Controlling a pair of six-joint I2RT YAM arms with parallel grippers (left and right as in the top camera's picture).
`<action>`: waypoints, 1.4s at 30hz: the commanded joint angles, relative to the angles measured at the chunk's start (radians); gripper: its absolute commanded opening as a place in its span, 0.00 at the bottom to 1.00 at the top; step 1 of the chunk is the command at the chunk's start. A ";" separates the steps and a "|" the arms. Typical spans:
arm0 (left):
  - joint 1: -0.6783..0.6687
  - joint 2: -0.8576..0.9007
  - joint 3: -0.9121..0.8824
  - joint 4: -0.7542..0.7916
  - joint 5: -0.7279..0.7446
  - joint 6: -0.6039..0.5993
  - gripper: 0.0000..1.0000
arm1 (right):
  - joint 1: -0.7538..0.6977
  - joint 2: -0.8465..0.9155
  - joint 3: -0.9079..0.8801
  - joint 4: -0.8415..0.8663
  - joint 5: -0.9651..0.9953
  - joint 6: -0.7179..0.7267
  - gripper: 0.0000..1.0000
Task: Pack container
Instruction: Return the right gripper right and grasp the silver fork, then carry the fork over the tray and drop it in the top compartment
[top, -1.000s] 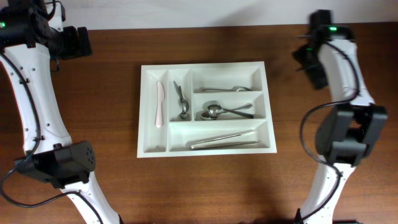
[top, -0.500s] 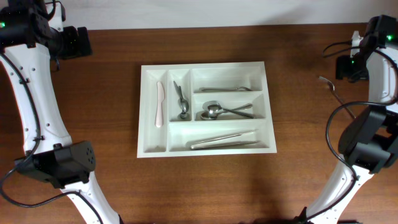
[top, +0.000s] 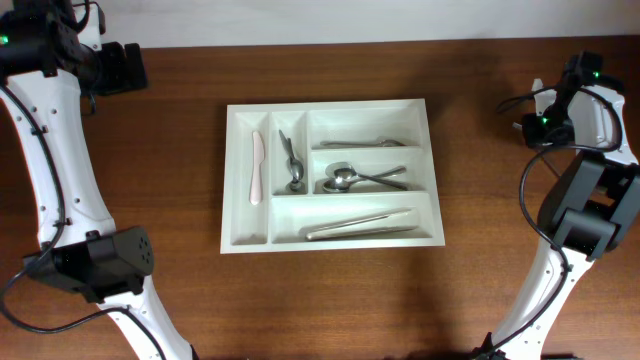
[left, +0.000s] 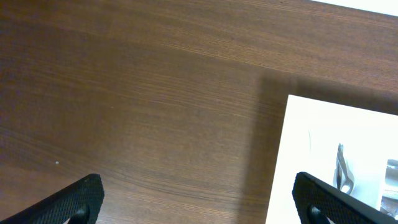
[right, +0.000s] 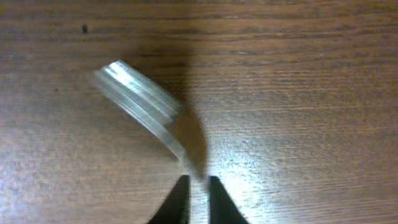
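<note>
On the right side, closest in: the right gripper (right: 198, 196) is pinching its fingers almost fully together around the neck of a shiny metal utensil (right: 149, 102), probably a spoon or fork, lying on the wooden table (right: 311, 93). Blurry up close, so not calling which.
Left side: the left gripper (left: 196, 199) is hanging with its fingers spread wide, holding nothing, just past the tray's corner.
Middle of the table: the white cutlery tray (top: 330, 108) is sitting flat, well apart from the right gripper.
Tray contents, near to far: long metal tongs-looking piece (top: 360, 225) in the front wide slot, a couple of spoons (top: 345, 178) in the middle one, another metal utensil (top: 362, 143) in the back one.
Narrow slots: a white knife (top: 256, 167) in the leftmost, a metal piece (top: 292, 165) next to it.
Far right, from overhead: the utensil itself is too hidden by the arm to make out.
Step in hand: looks like it's grabbing one more utensil off the table to pack.
Next move: I'd say lifting it clear without letting it swing, carrying it left over the tray, and lining it up lengthwise with a slot before letting go.
</note>
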 joint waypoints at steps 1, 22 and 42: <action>0.004 -0.013 0.006 0.000 0.004 -0.006 0.99 | -0.001 0.021 -0.008 0.006 -0.012 0.030 0.04; 0.004 -0.013 0.006 0.000 0.004 -0.006 0.99 | -0.001 0.087 -0.023 0.041 -0.058 0.030 0.20; 0.004 -0.013 0.006 0.000 0.004 -0.006 0.99 | 0.205 0.021 0.509 -0.101 -0.559 0.920 0.04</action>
